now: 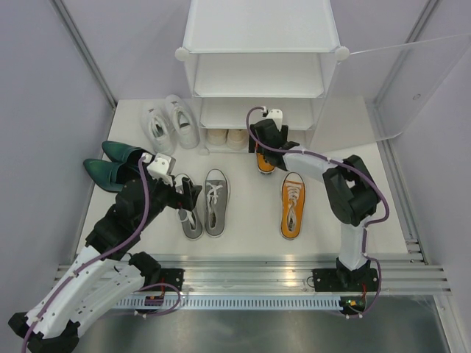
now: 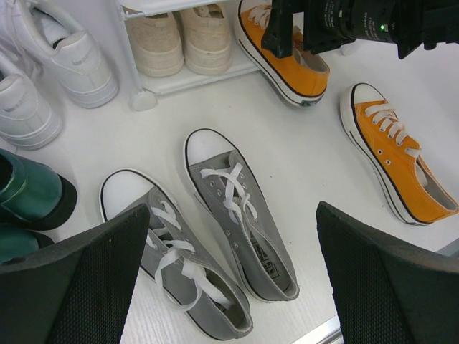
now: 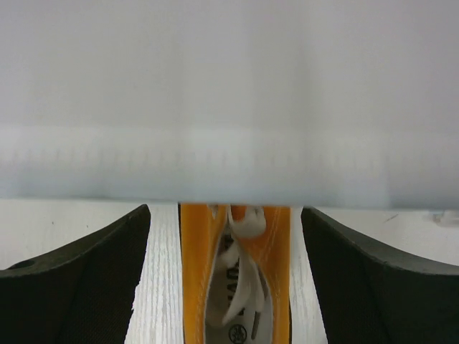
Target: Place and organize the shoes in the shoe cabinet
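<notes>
Toe of orange lace-up (image 3: 234, 287) hidden by shoe cabinet (image 3: 229, 107).
We see right gripper (image 3: 224, 236) parted astride it, left gripper (image 2: 229, 236) spread above grey lace-ups (image 2: 179, 279).

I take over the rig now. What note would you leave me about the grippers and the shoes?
Left gripper: open, above the grey pair, holding nothing.
Right gripper: open, straddling one orange shoe whose toe is in the bottom shelf of the cabinet.
Done: cream pair in that shelf.
To do: finish that shoe; second orange shoe, grey pair, white sneakers, green shoes lie on the table.
</notes>
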You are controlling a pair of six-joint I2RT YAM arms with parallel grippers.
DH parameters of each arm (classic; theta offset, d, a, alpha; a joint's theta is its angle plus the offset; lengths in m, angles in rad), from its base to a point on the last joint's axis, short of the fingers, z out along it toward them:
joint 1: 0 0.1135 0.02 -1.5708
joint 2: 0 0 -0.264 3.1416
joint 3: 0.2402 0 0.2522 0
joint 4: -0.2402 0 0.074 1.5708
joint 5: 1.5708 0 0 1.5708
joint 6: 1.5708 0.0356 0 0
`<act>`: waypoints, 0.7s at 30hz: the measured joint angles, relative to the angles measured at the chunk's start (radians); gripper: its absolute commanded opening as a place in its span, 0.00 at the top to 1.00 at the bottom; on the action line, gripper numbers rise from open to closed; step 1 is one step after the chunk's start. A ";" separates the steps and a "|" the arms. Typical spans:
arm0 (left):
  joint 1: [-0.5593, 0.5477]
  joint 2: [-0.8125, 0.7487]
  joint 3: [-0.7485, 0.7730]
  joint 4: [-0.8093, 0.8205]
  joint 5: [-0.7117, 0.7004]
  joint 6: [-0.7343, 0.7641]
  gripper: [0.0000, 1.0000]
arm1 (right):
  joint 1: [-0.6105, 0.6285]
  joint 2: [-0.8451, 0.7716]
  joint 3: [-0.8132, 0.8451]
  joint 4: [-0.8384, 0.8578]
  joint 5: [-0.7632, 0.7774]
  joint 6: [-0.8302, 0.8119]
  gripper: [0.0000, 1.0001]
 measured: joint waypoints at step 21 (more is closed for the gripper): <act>0.000 0.003 0.000 0.000 0.018 0.000 0.00 | 0.028 -0.296 -0.346 0.063 -0.166 0.032 0.12</act>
